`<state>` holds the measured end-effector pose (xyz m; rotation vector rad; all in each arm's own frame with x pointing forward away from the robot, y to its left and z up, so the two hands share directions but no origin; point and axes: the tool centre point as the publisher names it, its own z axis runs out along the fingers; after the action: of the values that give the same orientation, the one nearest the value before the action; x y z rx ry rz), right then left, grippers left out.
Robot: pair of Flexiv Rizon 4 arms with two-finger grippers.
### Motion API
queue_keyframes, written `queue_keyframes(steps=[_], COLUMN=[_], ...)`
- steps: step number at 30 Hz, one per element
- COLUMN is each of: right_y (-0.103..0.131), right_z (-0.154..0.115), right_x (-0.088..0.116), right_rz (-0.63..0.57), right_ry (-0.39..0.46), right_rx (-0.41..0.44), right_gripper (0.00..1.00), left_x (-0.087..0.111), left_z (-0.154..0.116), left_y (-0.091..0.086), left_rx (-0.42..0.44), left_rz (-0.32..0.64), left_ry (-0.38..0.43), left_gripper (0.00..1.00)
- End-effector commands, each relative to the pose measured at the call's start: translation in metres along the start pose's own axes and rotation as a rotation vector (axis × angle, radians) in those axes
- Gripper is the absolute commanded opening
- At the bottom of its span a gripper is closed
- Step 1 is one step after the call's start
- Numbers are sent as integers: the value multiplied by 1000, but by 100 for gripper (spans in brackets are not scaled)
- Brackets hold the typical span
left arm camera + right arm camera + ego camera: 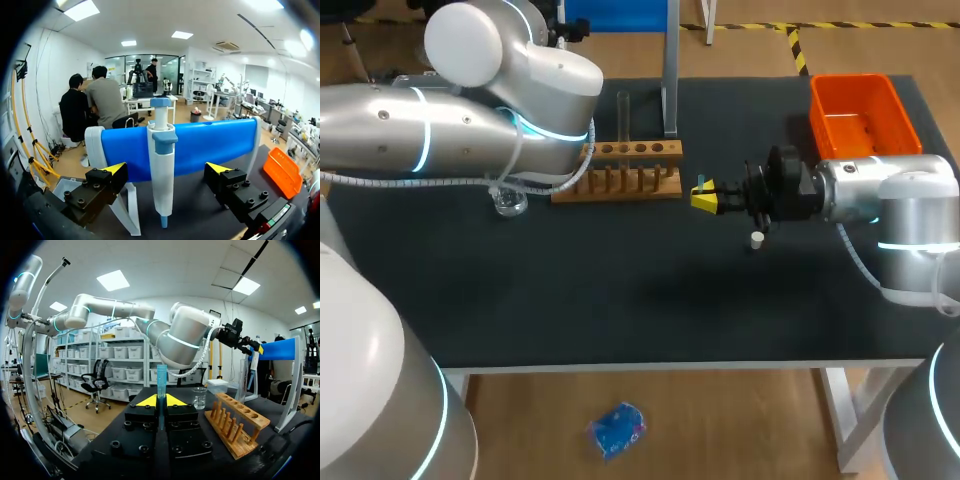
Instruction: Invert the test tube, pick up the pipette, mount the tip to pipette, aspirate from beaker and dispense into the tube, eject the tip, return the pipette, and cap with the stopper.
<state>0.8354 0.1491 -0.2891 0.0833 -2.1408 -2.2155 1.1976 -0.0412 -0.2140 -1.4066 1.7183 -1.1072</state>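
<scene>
In the left wrist view a white and blue pipette (pixel 162 185) hangs upright on its blue stand (pixel 215 142). My left gripper (pixel 167 168) is open, one finger on each side of the pipette and neither touching it. My right gripper (pixel 705 196) hovers over the table right of the wooden rack (pixel 620 172), shut on a slim blue tip (pixel 161 382) that stands upright between its fingers. A clear test tube (pixel 623 118) stands in the rack. The glass beaker (pixel 508 203) sits left of the rack. A small white stopper (pixel 757 239) lies below my right gripper.
An orange bin (pixel 860 115) stands at the table's far right corner. My bulky left arm (pixel 470 130) crosses the left rear of the table and hides its own gripper in the head view. The stand's post (pixel 670 70) rises behind the rack.
</scene>
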Motion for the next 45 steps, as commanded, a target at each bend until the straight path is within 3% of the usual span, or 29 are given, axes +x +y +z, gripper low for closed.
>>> queue_keyframes(steps=[1, 45], right_y=[0, 0], right_z=[0, 0], right_x=[0, 0], right_rz=[-1, -1], right_ry=[1, 1], right_rx=[1, 1], right_gripper=[0, 0], left_x=[1, -8], left_z=[5, 15], left_y=[1, -3], left_rx=[4, 56], left_rz=[-6, -31], left_ry=[-15, -115], left_gripper=[100, 100])
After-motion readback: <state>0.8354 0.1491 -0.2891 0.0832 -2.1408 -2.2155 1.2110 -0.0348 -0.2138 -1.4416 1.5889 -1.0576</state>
